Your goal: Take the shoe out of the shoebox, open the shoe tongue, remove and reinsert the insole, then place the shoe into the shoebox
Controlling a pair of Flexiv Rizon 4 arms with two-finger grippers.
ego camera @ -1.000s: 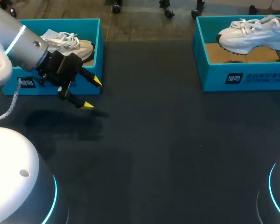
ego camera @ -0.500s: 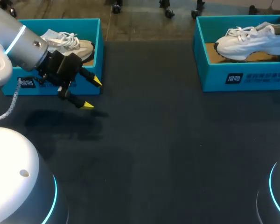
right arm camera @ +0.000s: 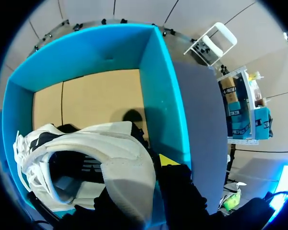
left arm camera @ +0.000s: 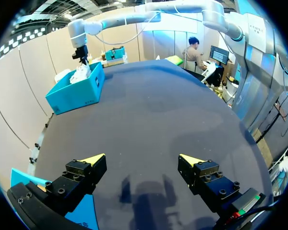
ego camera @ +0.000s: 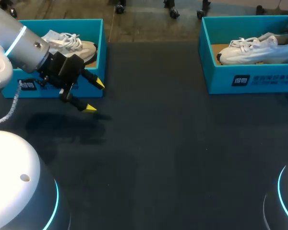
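Honestly, the white shoe (ego camera: 252,49) sits in the shoebox (ego camera: 249,81), right gripper (right arm camera: 156,165) pinching its heel, left gripper (ego camera: 95,97) spread wide. Can't tell if the insole's done; letting go is probably left.

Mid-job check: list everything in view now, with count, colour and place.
left shoebox: one, teal, table's far left.
right shoebox: one, teal, table's far right.
resting shoe: one, white and cream, inside the left shoebox.
held shoe: one, white, tilted in the right shoebox.
table: one, black, under everything.
left gripper: one, yellow-tipped, open, over the table by the left shoebox's near corner.
right gripper: one, yellow-tipped, shut on the held shoe's heel.
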